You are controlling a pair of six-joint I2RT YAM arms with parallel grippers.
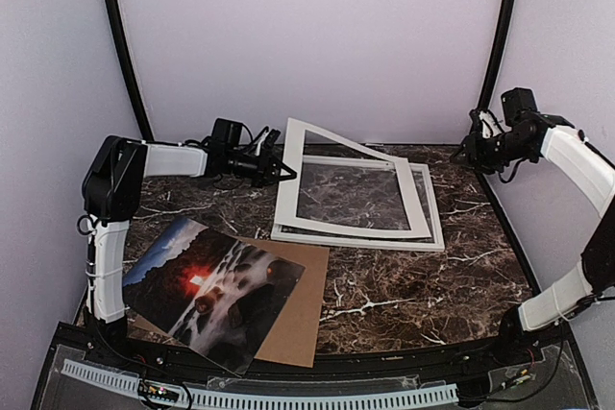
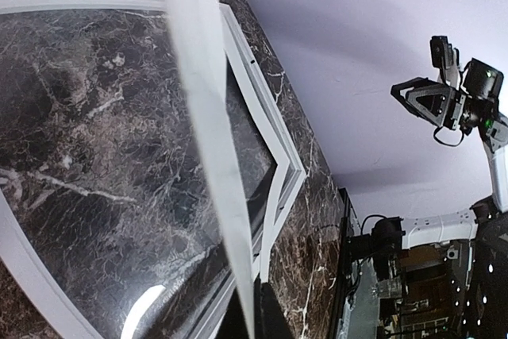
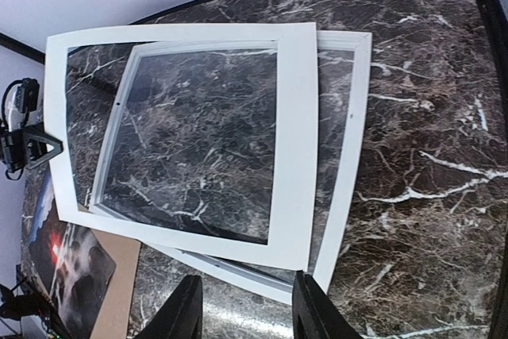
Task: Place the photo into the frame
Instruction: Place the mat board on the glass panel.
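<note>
Near one frame, one photo

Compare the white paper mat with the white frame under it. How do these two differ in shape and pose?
The paper mat has a wide, flat border; the frame has thin raised rails. The paper mat is tilted, with its left side raised, while the frame lies flat on the table. The left gripper pinches the paper mat's edge; no gripper touches the frame. Both are white rectangles, and the marble shows through their centres.

A dark marble table. The frame lies flat toward its far edge. A brown cardboard sheet lies near the front-left corner.
</note>
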